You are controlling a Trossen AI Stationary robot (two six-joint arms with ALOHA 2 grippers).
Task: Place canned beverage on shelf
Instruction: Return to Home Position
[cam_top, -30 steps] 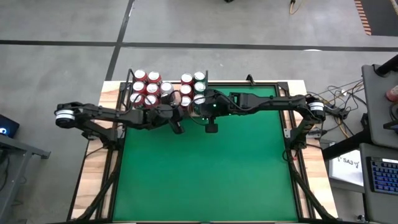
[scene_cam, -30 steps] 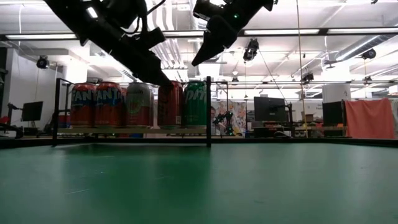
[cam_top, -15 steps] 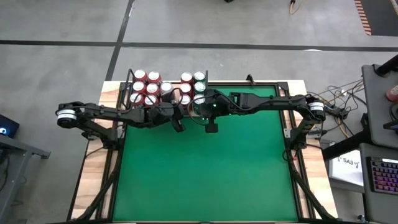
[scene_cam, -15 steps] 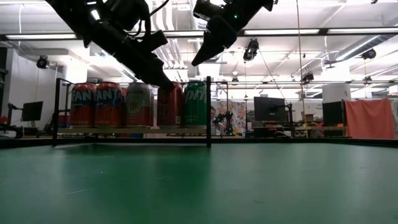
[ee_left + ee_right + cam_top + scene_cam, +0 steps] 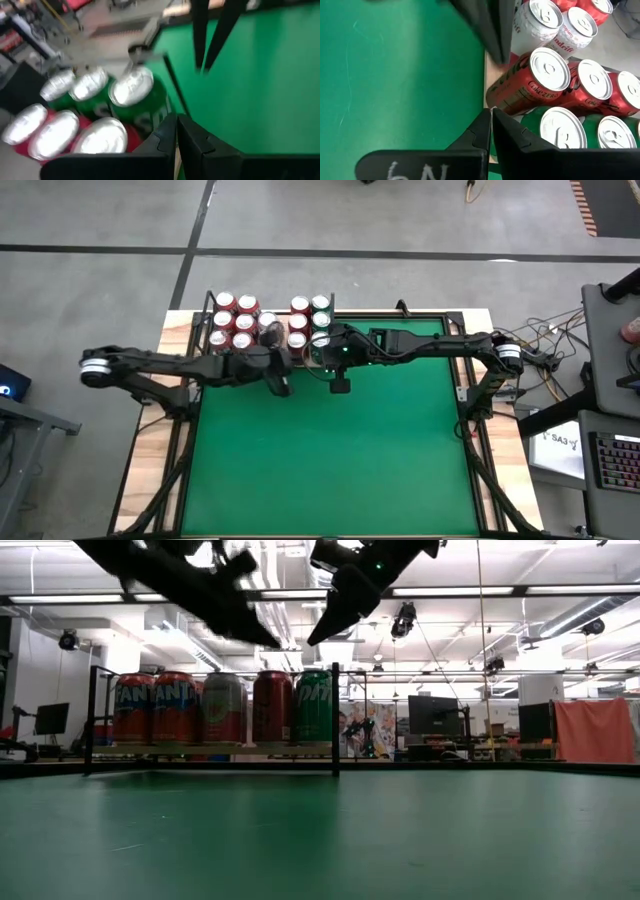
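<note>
Your high camera hangs above the green felt-covered bench (image 5: pixel 330 450) and looks straight down, far enough off to take in its whole top. Your low camera sits at bench-top height and looks level across the felt to the flat pale wood shelf with thin black upright rods (image 5: pixel 210 749) and the room behind it. The left wrist camera looks past the left claw (image 5: pixel 176 120), the right wrist camera past the right claw (image 5: pixel 491 114). Both point downward, close on the silver tops of the red and green drink cans (image 5: pixel 549 69). All four views share those cans on the shelf.
</note>
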